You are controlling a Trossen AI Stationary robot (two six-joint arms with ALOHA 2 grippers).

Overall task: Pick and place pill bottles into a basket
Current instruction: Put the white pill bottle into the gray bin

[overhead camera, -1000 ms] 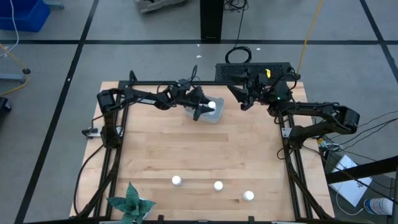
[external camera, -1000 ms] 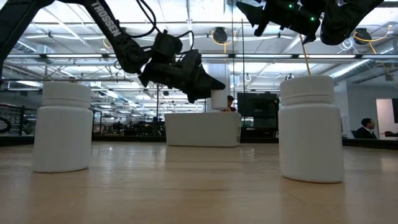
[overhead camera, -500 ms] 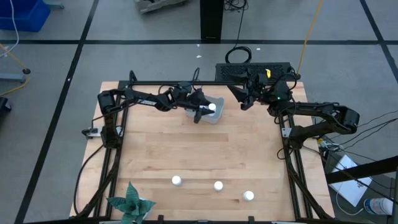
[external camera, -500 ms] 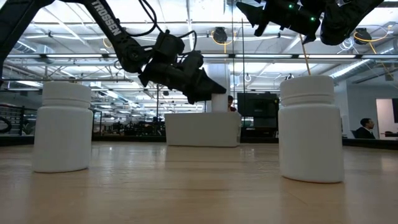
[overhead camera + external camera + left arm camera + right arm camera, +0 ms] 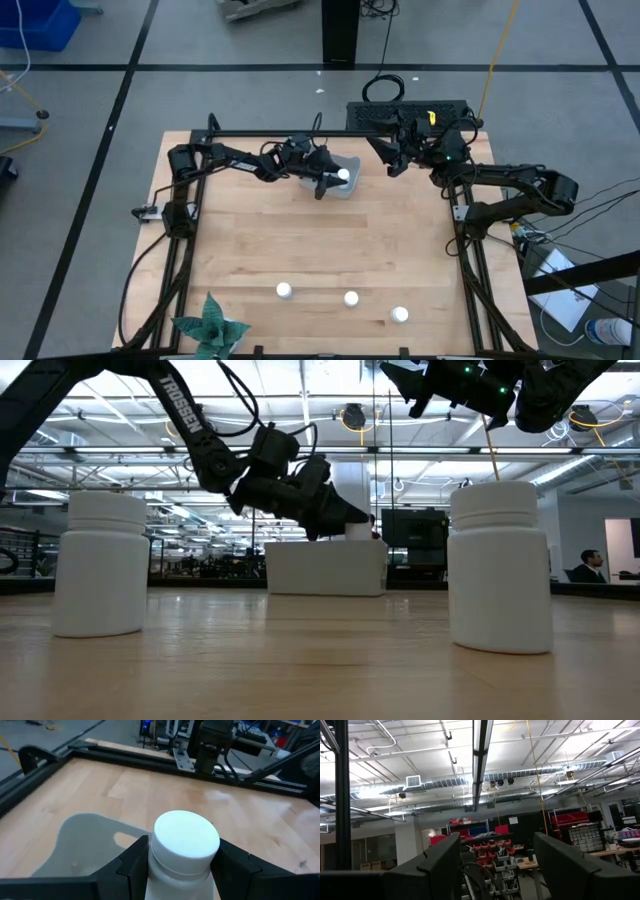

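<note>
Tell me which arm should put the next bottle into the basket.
Left. The left gripper already clamps a pill bottle over the basket, while the right gripper is raised, open and empty near the table's far edge.

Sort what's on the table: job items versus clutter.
Job: held bottle in the left claw; three loose bottles; basket.
Clutter: green paper plant.

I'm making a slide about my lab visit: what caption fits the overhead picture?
Left hand holds a pill bottle over the basket; three more bottles wait near the front edge.
</note>
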